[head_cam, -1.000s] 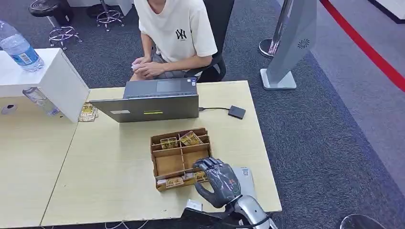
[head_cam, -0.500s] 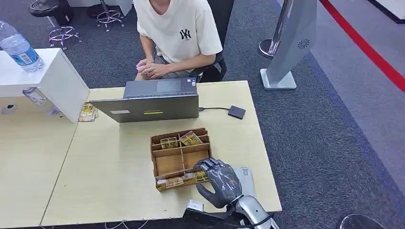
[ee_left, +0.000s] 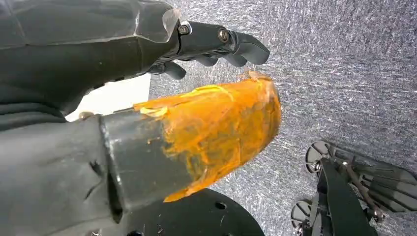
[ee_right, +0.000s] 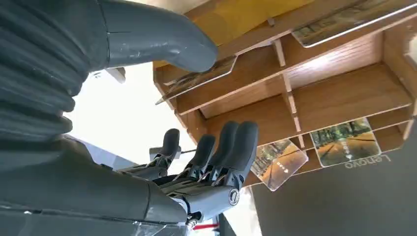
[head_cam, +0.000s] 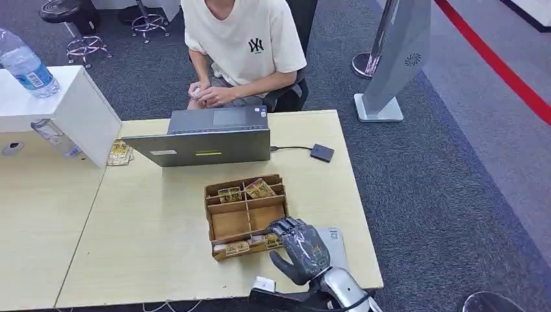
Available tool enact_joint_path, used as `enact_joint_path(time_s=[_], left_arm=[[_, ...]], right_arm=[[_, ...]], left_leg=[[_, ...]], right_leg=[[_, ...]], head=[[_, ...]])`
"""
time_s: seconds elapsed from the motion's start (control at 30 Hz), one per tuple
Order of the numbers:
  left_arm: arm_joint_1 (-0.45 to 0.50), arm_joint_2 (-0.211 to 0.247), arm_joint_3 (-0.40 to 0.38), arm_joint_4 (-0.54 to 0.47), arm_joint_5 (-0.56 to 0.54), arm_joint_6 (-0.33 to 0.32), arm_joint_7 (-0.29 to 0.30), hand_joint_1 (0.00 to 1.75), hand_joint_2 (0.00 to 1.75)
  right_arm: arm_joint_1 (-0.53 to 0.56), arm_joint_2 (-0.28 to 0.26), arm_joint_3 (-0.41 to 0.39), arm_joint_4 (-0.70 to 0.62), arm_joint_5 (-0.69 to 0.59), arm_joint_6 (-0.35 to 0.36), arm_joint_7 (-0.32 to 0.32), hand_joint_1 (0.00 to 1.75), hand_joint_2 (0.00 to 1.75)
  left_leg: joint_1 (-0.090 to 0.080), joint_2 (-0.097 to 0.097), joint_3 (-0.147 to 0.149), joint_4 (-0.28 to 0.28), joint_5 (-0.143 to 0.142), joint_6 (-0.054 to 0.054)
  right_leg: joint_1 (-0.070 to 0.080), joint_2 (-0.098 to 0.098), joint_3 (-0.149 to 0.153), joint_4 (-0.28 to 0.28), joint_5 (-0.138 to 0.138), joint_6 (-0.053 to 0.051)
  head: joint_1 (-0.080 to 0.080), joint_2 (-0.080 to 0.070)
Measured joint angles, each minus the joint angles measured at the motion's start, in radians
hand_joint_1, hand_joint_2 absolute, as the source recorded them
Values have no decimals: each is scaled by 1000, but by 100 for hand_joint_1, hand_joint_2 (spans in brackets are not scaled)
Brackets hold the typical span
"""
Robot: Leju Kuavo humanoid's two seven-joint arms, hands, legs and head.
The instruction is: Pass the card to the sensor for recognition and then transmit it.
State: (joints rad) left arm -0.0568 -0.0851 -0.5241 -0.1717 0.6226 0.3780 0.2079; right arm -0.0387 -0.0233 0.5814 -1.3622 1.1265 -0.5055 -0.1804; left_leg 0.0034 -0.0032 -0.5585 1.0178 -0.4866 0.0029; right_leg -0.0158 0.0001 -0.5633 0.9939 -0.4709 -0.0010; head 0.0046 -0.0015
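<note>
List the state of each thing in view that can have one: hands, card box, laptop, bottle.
right hand: at the card box's near right corner, thumb in front of the box, fingers apart
left hand: hanging over carpet, holding nothing
card box: open-topped, cards in far and near compartments, middle ones bare
laptop: open, screen facing the person
water bottle: upright on the white box

Right hand (head_cam: 301,249) fingers (ee_right: 231,147) apart; left hand (ee_left: 147,98) empty.

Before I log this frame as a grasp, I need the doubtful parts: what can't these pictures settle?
- Head view: the right hand covers the wooden tray's near corner, so contact with the near-row cards is hidden.
- Right wrist view: the thumb overlaps one card; pinch unclear.
- Head view: card prints too small.
- Left wrist view: the left hand hangs over carpet.
</note>
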Motion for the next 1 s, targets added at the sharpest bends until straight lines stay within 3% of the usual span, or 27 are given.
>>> enact_joint_path(time_s=[0.3,0.33,0.5,0.6,0.63,0.67,0.8,0.83,1.0], left_arm=[[0,0,0,0,3,0,0,0,0],[0,0,0,0,3,0,0,0,0],[0,0,0,0,3,0,0,0,0],[0,0,0,0,3,0,0,0,0],[0,0,0,0,3,0,0,0,0],[0,0,0,0,4,0,0,0,0],[0,0,0,0,7,0,-1,0,0],[0,0,0,0,8,0,-2,0,0],[0,0,0,0,9,0,-2,0,0]], right_arm=[[-20,0,2,27,36,-27,26,84,175],[-21,0,2,29,41,-29,30,94,175],[-25,0,2,40,70,-40,45,93,175],[-25,0,2,46,74,-40,51,108,175],[-25,0,2,48,76,-40,51,136,175],[-25,0,2,50,80,-40,52,147,175],[-25,0,2,58,85,-40,54,147,175],[-26,0,2,59,85,-40,54,166,175],[-30,0,2,64,86,-39,54,175,175]], left_leg=[[0,0,0,0,0,0],[0,0,0,0,0,0],[0,0,0,0,0,0],[0,0,0,0,0,0],[0,0,0,0,0,0],[0,0,0,0,0,0],[0,0,0,0,0,0],[0,0,0,0,0,0],[0,0,0,0,0,0]], right_leg=[[0,0,0,0,0,0],[0,0,0,0,0,0],[0,0,0,0,0,0],[0,0,0,0,0,0],[0,0,0,0,0,0],[0,0,0,0,0,0],[0,0,0,0,0,0],[0,0,0,0,0,0],[0,0,0,0,0,0]], head=[[0,0],[0,0],[0,0],[0,0],[0,0],[0,0],[0,0],[0,0],[0,0]])
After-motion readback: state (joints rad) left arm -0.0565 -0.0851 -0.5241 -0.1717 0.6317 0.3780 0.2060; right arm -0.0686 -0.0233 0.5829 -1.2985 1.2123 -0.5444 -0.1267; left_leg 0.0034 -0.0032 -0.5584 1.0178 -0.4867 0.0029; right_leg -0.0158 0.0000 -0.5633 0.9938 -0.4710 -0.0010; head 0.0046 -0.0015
